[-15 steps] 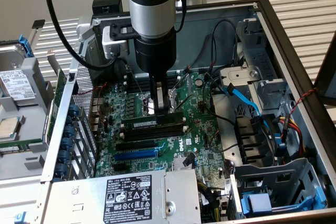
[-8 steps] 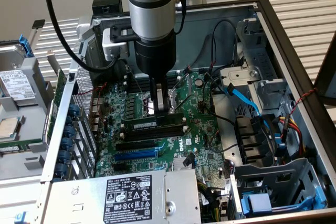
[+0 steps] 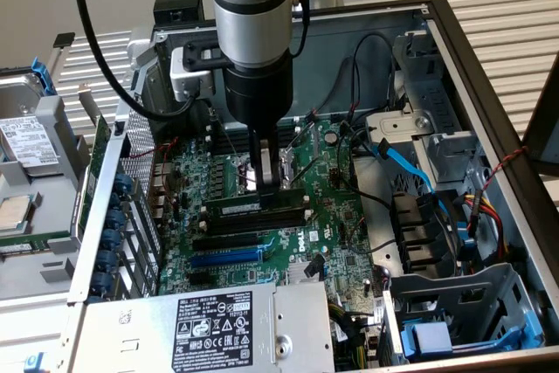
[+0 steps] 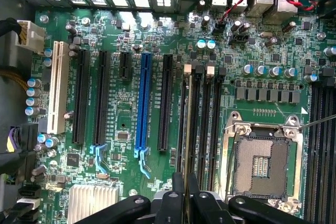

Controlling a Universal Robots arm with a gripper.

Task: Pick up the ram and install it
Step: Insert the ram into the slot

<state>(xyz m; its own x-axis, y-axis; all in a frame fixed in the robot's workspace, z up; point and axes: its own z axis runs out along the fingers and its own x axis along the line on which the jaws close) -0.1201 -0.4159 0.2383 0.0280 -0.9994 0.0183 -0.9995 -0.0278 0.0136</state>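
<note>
Gripper (image 3: 267, 174) is clamped shut on the ram (image 3: 258, 205), pinching mid-length along its top edge. The stick stands on edge at the black memory slots (image 3: 253, 226); seated or not, can't tell. It looks light, stiff, thin and fragile, so a centred edge hold suits it.

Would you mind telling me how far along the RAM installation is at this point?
Done: the ram is picked up. In hand: the end effector grips its top edge, holding it upright along the black memory slots. Left: release; whether it is fully seated cannot be seen.
</note>
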